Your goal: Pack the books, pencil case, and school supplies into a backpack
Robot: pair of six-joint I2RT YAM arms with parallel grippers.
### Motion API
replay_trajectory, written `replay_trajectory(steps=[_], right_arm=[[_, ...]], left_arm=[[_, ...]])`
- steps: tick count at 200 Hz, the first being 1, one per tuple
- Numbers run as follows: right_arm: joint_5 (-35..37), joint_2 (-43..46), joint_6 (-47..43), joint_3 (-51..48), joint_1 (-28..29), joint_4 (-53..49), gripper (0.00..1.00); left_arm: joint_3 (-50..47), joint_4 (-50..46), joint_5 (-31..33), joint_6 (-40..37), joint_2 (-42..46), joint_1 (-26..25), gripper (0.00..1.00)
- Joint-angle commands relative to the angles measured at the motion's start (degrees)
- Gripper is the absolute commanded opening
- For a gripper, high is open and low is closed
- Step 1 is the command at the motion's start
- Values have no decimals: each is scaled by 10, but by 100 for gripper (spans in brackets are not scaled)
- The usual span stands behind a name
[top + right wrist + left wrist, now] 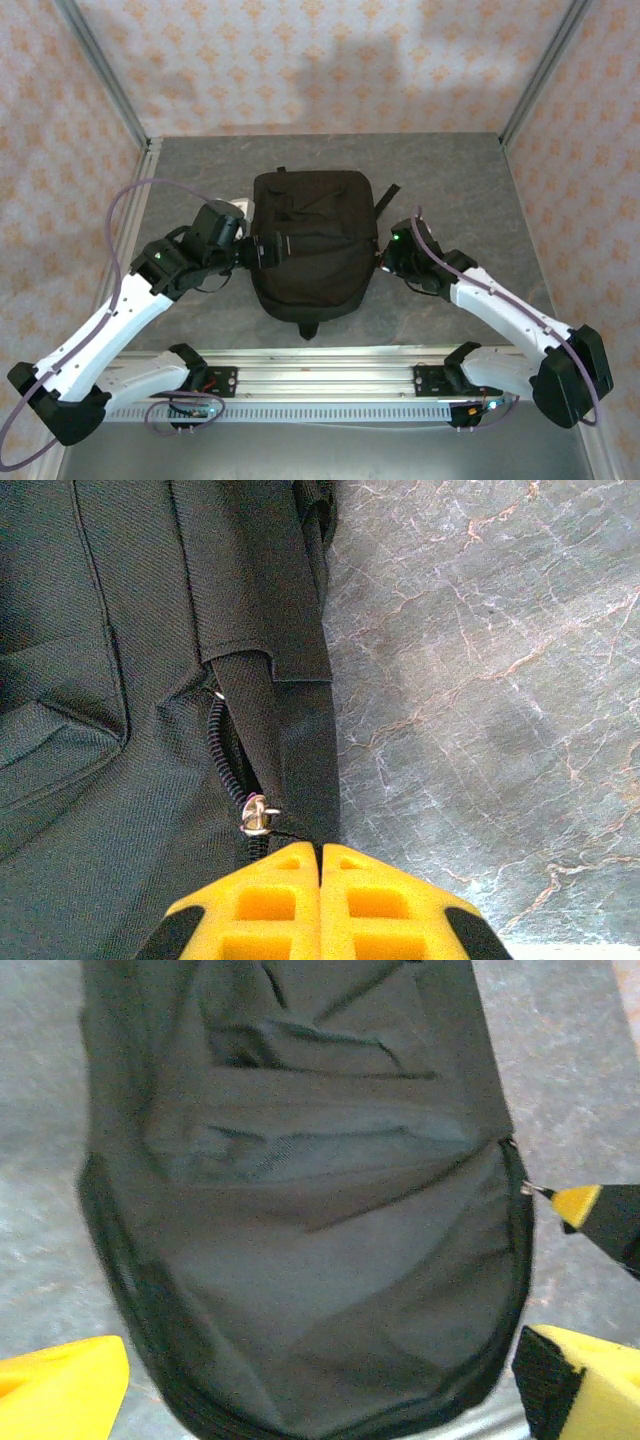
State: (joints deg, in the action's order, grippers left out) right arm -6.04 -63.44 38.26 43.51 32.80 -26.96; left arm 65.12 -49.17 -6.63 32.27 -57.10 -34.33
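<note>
Left end effector [258, 250] spread wide, empty, at left flank of backpack [305, 240] | right end effector [320, 880] closed, apparently on zip pull [255, 815] at its right flank | backpack flat on worktop [450, 180] | step: zipping shut, I judge | next: right opens to release pull, left staying open

A grey marbled table [450, 170] lies at the centre of the overhead view, with pale stone-like veins across its surface. Pink-and-cream patterned walls [320, 60] enclose it from 9 through 12 to 3 o'clock, and slanting metal posts [102, 70] stand at 11 and 1 o'clock. A ribbed aluminium rail [320, 376] runs along the table's edge at 6 o'clock.
</note>
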Motion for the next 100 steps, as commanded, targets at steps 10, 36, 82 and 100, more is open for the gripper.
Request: replay_trajectory(steps=[10,36,82,100], right_arm=[[45,-20,-36,43,-5,-45,0],[-7,-41,-68,59,-5,-45,36],[19,2,-151,142,-6,-100,99],[80,-17,-190,224,-5,-158,99]], left_arm=[[-11,-17,105,-50,20,12,100],[-16,-1,116,-55,30,17,100],[1,14,162,-50,20,20,100],[3,47,216,-58,23,20,100]])
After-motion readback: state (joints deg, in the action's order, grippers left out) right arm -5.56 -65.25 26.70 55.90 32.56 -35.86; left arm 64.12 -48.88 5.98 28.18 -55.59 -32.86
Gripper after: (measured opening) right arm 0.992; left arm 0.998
